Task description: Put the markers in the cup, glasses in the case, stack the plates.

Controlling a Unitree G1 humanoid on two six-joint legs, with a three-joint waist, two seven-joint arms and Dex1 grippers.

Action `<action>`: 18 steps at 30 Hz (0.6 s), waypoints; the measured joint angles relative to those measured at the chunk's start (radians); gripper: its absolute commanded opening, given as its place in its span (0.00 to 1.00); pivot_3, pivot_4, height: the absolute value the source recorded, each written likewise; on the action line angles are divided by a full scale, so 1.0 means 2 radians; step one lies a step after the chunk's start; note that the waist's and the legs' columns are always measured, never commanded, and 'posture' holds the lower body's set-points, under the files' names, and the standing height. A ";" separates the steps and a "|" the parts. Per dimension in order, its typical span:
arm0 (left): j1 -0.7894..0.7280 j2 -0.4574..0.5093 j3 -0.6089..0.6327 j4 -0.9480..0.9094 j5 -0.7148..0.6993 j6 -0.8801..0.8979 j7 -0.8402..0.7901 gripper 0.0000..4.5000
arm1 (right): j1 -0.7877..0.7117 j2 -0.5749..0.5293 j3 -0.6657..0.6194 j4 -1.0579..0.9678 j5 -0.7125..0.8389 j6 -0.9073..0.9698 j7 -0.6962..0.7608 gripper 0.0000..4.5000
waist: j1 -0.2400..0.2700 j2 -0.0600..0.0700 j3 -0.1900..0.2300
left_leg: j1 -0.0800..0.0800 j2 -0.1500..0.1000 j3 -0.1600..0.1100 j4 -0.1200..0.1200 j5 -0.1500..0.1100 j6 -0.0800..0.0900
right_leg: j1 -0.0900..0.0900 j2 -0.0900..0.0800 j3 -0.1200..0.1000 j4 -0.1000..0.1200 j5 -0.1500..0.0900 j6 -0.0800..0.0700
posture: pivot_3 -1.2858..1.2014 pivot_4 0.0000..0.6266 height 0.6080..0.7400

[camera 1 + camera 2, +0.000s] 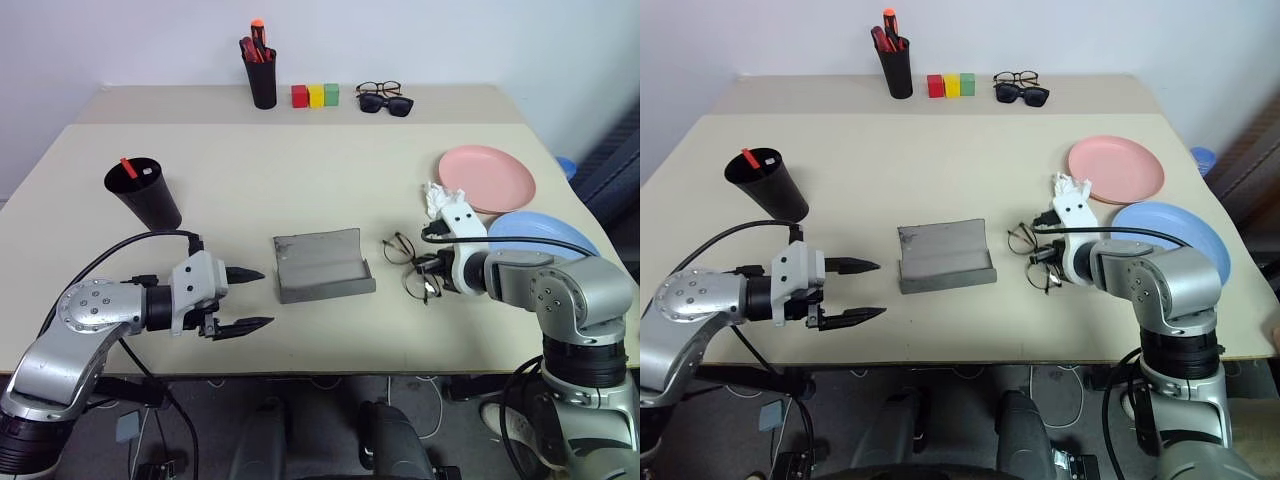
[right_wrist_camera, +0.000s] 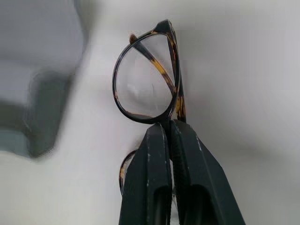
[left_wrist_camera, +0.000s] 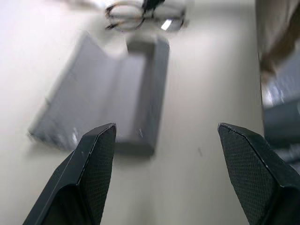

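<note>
A pale beige bench (image 1: 300, 190) with a matte top stands against a plain white wall; a second slab of the same colour runs along its far edge. The grey hard-shell spectacle case (image 1: 322, 265) lies open near the middle of the bench, lid raised.

Just right of the case, the right end effector (image 1: 430, 277) is closed on the thin dark-rimmed glasses with round clear lenses (image 1: 403, 253), pinching them at the frame. Left of the case, the left end effector (image 1: 245, 299) hangs with its two black fingers spread wide and nothing between them, pointing toward the case.

Far left of the case stands the wide tapered matte black cup (image 1: 146, 192) with a red-capped marker (image 1: 128, 168) inside. Right of the case and farther back lies the salmon pink round plate (image 1: 487, 178); the light blue round plate (image 1: 545, 233) lies nearer, beside it, partly behind the right arm. A crumpled white scrap (image 1: 437, 196) sits between the glasses and the pink plate.

Behind the case, on the far slab, stand a tall black pen holder with red and orange pens (image 1: 261, 72), three small blocks, red, yellow and green (image 1: 315, 95), and chunky black sunglasses (image 1: 386, 103) with another pair of dark-rimmed spectacles (image 1: 378, 89) just behind them.
</note>
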 measured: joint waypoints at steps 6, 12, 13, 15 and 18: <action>0.017 0.006 0.009 0.021 -0.021 -0.015 -0.027 0.79 | -0.070 -0.015 0.044 -0.007 0.004 -0.065 0.044 0.02 | -0.007 0.000 0.000 | 0.000 0.001 0.000 -0.002 0.000 0.000 | -0.001 0.001 0.000 0.000 0.000 0.000 | 0.52 0.24 1.00; 0.044 0.022 0.017 0.043 -0.011 -0.059 -0.052 0.79 | -0.091 0.005 0.140 -0.016 -0.018 -0.153 0.071 0.02 | -0.008 0.000 0.000 | 0.000 0.001 0.000 -0.002 0.000 0.000 | -0.001 0.001 0.000 0.000 0.000 -0.001 | 0.52 0.24 1.00; 0.048 0.022 0.018 0.044 -0.009 -0.065 -0.052 0.79 | -0.090 0.006 0.161 -0.015 -0.031 -0.177 0.074 0.02 | -0.008 0.000 0.000 | 0.000 0.001 0.000 -0.002 0.000 0.000 | -0.001 0.001 0.000 0.000 0.000 -0.001 | 0.52 0.24 1.00; 0.055 0.022 0.019 0.045 -0.001 -0.078 -0.052 0.79 | -0.087 0.013 0.192 -0.013 -0.054 -0.225 0.081 0.02 | -0.006 0.000 0.000 | 0.000 0.001 0.000 -0.002 0.000 0.000 | -0.001 0.001 0.000 0.000 0.000 -0.001 | 0.52 0.24 1.00; 0.069 0.028 0.021 0.044 0.001 -0.085 -0.050 0.79 | -0.087 0.018 0.219 -0.002 -0.080 -0.265 0.091 0.02 | -0.007 0.000 0.000 | 0.000 0.001 0.000 -0.002 0.000 0.000 | -0.001 0.001 0.000 0.000 0.000 -0.001 | 0.52 0.24 1.00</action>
